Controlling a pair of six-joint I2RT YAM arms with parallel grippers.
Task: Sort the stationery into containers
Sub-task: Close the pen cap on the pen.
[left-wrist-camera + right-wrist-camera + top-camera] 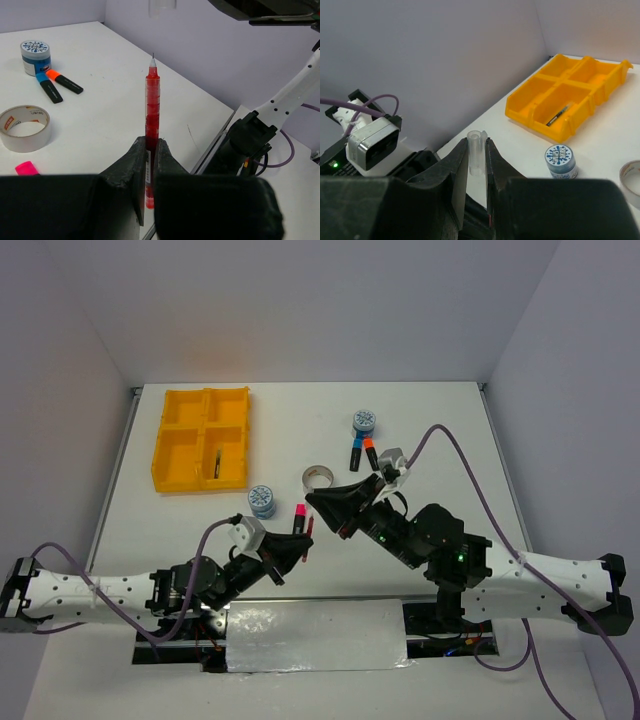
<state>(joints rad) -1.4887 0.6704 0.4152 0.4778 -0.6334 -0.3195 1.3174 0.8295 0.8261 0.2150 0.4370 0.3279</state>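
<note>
My left gripper [151,145] is shut on a red pen [152,110], which stands upright with its bare tip showing. Just above it, my right gripper [476,145] is shut on a clear pen cap [476,152], open end down. In the top view the two grippers meet near the table's middle, left [300,545] and right [312,500]. The yellow tray [158,455] sits far left with a thin pen [215,462] in its near right compartment. A pink-capped highlighter [299,516] lies under the grippers.
A blue-white jar [262,501] stands near the left gripper, a second one [365,422] farther back. The silver-grey tape ring [319,478] lies beside the right gripper. Blue-capped [355,452] and orange-capped [370,454] highlighters lie by the far jar.
</note>
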